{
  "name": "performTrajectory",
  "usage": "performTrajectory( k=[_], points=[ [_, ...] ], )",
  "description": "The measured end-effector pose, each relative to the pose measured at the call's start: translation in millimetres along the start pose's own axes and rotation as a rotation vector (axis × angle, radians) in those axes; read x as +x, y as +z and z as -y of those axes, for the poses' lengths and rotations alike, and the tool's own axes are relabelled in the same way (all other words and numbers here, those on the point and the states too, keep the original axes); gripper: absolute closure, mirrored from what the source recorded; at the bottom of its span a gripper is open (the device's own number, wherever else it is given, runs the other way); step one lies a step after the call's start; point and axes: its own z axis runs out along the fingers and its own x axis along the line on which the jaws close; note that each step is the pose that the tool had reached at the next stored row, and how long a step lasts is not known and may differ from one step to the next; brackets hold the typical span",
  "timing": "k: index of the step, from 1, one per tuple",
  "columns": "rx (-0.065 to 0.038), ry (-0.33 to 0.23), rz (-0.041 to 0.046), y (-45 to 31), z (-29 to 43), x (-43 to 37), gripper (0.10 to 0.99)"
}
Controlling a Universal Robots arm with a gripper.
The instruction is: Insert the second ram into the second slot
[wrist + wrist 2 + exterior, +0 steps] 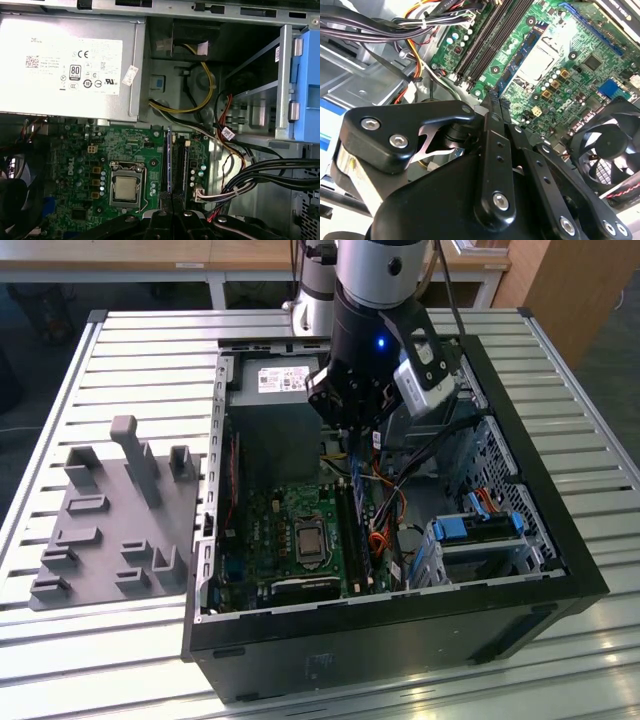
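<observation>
Blue second ram [168, 155] apparently in tool [172, 204]

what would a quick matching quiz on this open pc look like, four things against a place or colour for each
Things:
1 gripper
2 power supply
3 fixture block
4 drive-bay latch

Descriptions:
a light blue plastic
b grey, on the slatted table outside the case, at the exterior view's left
c silver metal box
d above the motherboard, by the ram slots

Pairs: 1-d; 2-c; 3-b; 4-a
</observation>
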Motion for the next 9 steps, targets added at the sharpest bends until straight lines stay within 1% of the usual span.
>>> performTrajectory(
  k=[4, 9],
  points=[
    [0.000, 0.000, -0.0004, 2.9, 0.5, 0.0, 0.973],
    [0.000, 0.000, -0.0005, 4.7, 0.7, 0.0, 0.973]
  ],
)
